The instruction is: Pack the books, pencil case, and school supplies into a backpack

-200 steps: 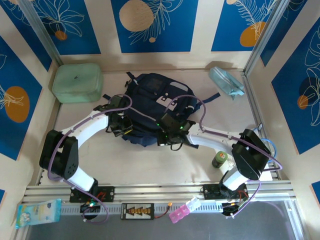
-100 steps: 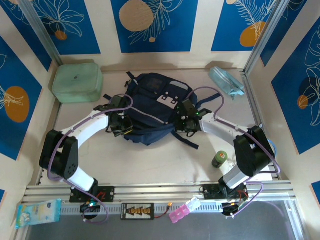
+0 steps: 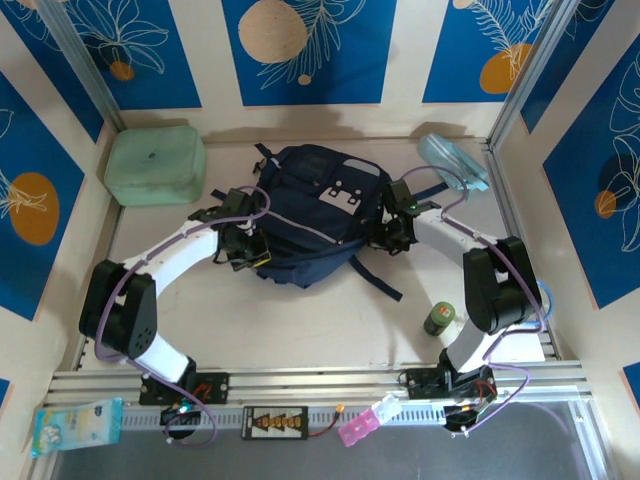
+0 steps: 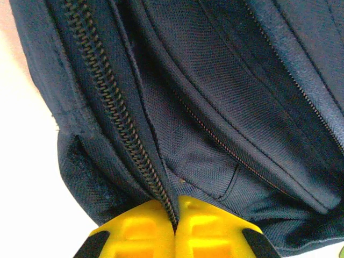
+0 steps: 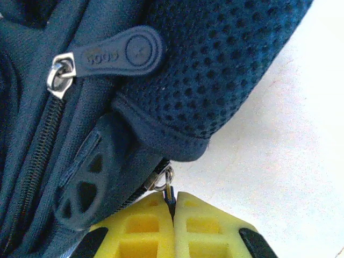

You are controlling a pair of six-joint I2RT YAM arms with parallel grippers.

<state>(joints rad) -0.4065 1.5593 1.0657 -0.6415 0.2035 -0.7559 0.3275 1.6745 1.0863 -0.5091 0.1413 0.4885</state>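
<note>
The navy backpack (image 3: 310,205) lies flat mid-table with its grey-white patch facing up. At its left front edge, my left gripper (image 3: 256,250) is shut on the fabric beside the zipper track (image 4: 115,115), and the yellow fingers (image 4: 215,228) meet with the zipper edge pinched between them. My right gripper (image 3: 390,233) is at the bag's right side, shut on a dark zipper pull (image 5: 172,198) that hangs from a metal slider (image 5: 160,177). A second rubber pull (image 5: 115,54) lies loose above it. The pale-blue pencil case (image 3: 452,163) sits at the back right. The books are out of view.
A mint-green boxy case (image 3: 155,165) stands at the back left. A small green bottle (image 3: 438,319) is near the right arm's base. One dark strap (image 3: 378,280) trails toward the front. A wipes packet (image 3: 75,425) and a pink item (image 3: 362,423) lie by the front rail.
My right gripper has travelled from the backpack's front edge round to its right side, drawing the zipper pull along. The bag shifted slightly. The left gripper has stayed put.
</note>
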